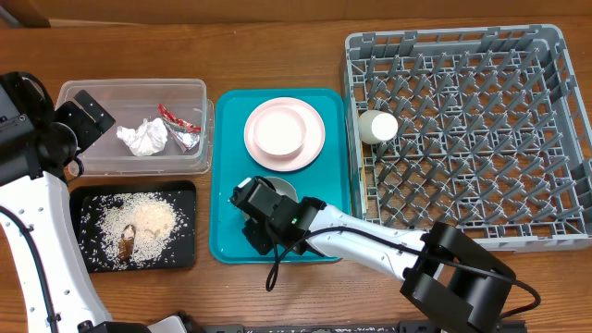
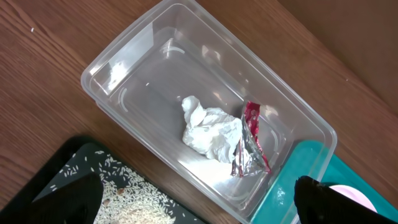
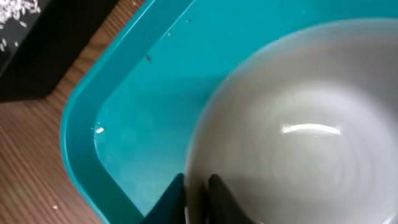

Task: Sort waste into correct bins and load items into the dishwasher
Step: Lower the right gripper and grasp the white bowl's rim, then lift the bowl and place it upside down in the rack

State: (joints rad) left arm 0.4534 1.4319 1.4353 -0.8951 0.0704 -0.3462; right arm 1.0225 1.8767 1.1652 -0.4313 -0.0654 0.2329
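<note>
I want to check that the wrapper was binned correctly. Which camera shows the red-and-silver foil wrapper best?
The left wrist view: the foil wrapper lies large and sharp in the clear tub, beside the tissue. Overhead shows it small; the right wrist view misses it.

Dish rack (image 1: 481,148) mostly open (cup (image 1: 377,127) lies at its left edge).

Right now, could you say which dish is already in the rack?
The small cream cup; pink plate, pink bowl and white bowl sit on the teal tray.
</note>
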